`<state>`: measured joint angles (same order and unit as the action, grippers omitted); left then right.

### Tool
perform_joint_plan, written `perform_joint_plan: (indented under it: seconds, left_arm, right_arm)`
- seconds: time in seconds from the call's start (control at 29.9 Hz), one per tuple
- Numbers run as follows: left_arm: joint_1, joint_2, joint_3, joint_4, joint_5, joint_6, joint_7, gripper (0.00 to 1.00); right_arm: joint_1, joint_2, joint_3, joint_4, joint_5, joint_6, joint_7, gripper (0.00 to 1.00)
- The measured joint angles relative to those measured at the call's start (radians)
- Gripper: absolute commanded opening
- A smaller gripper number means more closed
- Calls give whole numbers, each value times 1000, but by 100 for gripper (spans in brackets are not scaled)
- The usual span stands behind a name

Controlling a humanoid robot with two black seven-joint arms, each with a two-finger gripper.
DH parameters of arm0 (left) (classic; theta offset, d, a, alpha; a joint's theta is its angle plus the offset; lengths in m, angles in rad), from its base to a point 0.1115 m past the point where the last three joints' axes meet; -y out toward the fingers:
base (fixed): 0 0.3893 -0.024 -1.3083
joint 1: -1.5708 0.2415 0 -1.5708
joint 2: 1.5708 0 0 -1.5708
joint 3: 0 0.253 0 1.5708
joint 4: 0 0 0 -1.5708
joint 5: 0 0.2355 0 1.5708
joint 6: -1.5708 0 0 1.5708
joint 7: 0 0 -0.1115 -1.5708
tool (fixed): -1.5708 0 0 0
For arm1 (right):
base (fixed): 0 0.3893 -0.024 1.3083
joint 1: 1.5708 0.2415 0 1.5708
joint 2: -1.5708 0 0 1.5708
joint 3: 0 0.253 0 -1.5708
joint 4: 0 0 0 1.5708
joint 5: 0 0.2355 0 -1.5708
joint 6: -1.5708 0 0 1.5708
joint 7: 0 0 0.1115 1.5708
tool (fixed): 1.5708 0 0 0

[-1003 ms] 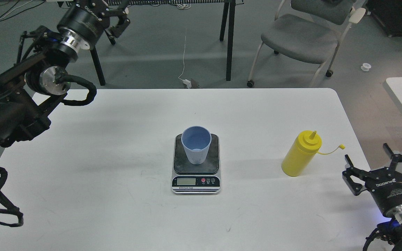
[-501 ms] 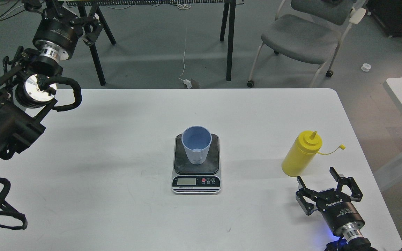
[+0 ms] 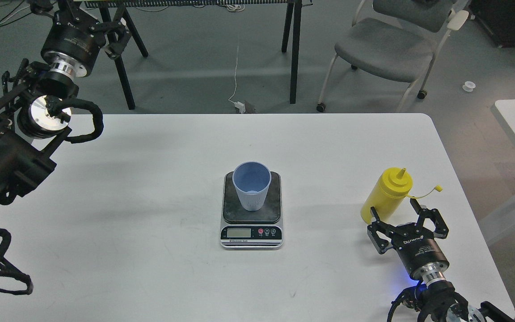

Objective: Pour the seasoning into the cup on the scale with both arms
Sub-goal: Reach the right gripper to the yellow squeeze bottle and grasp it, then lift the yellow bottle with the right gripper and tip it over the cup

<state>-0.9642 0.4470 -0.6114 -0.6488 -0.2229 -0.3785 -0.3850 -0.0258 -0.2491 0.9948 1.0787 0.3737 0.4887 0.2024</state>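
Bottle (image 3: pixel 386 197): yellow squeeze type, upright on the white table (image 3: pixel 150 188), right side at about mid-depth. Cone nozzle up, small cap hanging off on its tether to the right, so the tip looks uncapped.

Cup (image 3: pixel 251 185): light blue, upright, centred on the scale (image 3: pixel 251 210) platform mid-table. Looks empty. Scale display faces me, too small to read.

Right gripper (image 3: pixel 394 213): low over the table just in front of the bottle's base, jaws spread wide, empty. The two fingers straddle the lower body but I see no contact yet.

Left gripper (image 3: pixel 85 24): up high at far left, beyond the table's back edge, well apart from cup and scale. Seen end-on and dark; can't tell how far the jaws are open. Nothing visibly held.

Step, my read: pre-grasp on the bottle. Nothing poured.

Next move needs:
- right arm a bit further forward so the fingers sit around the bottle body, then close firmly but not hard enough to squirt
- lift clear, carry left to above the cup, tip nozzle into the rim
- left arm down to steady the cup or scale, presumably

Obstructions: none between bottle and cup, path is bare tabletop. Watch the tethered cap, it could snag a finger. A nudge at the base could topple the bottle.

Background: grey chair (image 3: pixel 391 44), black table legs, cable on floor. Irrelevant.
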Motion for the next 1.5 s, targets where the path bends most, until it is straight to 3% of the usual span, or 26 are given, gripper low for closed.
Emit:
perform_joint_plan:
  seconds: [0.3,0.8,1.1,1.24,1.5]
  left_arm:
    - [7,7,0,-4,1,4,-4,100]
    - [8,7,-1,-11,1,7,-11,100]
    - [8,7,-6,-13,1,7,-20,100]
    - [8,9,-8,-14,0,8,-20,100]
    - [48,8,-62,-10,-11,-1,-15,100]
  right_arm:
    - [64,78,3,-83,-4,0,1,89]
    - [169,98,17,-145,-8,0,17,37]
    - [265,-64,59,-117,-129,0,23,35]
    - [379,-127,62,-99,-313,0,24,35]
    - [595,-133,50,-97,-721,0,24,36]
